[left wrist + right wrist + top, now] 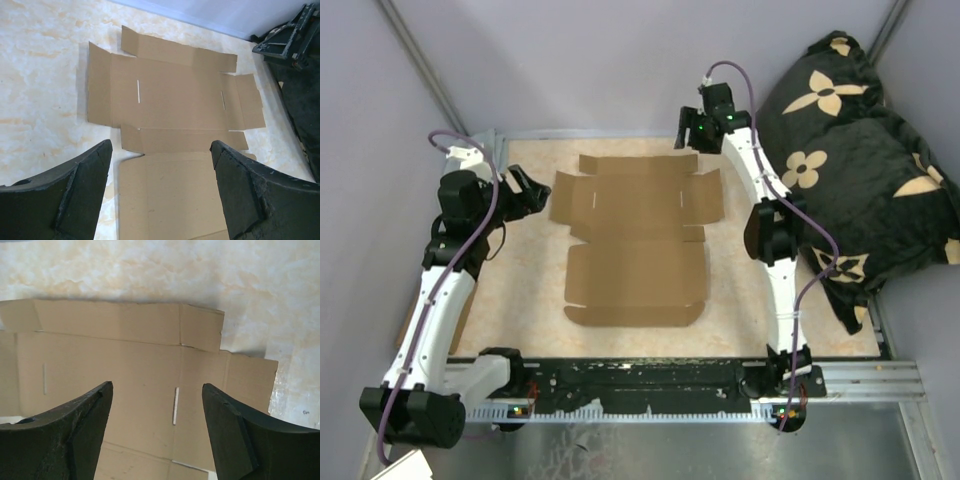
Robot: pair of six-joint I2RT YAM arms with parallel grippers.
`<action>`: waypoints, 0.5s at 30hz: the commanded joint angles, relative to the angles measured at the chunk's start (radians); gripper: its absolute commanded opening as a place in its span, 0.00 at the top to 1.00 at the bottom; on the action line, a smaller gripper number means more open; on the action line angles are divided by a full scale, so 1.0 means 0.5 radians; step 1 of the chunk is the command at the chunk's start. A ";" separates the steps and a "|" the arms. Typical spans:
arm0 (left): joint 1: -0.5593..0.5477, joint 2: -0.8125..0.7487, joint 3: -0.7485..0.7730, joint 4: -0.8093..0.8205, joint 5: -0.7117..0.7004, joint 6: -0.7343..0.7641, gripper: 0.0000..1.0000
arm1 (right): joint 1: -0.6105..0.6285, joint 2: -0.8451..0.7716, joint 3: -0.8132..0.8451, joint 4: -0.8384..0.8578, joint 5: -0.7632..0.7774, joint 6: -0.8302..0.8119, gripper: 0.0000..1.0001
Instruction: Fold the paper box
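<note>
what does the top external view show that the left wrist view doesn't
Only top external: the whole left arm and right arm, the flower print on the black cushion, and the rounded near edge of the paper box. Only left wrist: the left fingers up close, spread open with nothing between them. Both: the paper box lying flat and unfolded on the marbled table, untouched.

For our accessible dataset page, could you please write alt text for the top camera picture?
A flat, unfolded brown paper box lies in the middle of a marbled table. The left gripper is beside its left edge and the right gripper by its far right corner; a black flowered cushion lies to the right.
</note>
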 commanded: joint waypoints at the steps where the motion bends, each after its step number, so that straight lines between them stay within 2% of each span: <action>1: 0.008 -0.008 0.032 -0.044 -0.049 0.008 0.14 | -0.001 0.130 0.089 0.060 0.128 -0.036 0.27; 9: 0.006 -0.010 -0.064 -0.044 -0.051 -0.021 0.15 | -0.024 0.272 0.098 0.125 0.200 -0.039 0.27; 15: 0.006 -0.001 -0.105 -0.037 -0.046 -0.025 0.15 | -0.064 0.352 0.072 0.200 0.138 0.029 0.27</action>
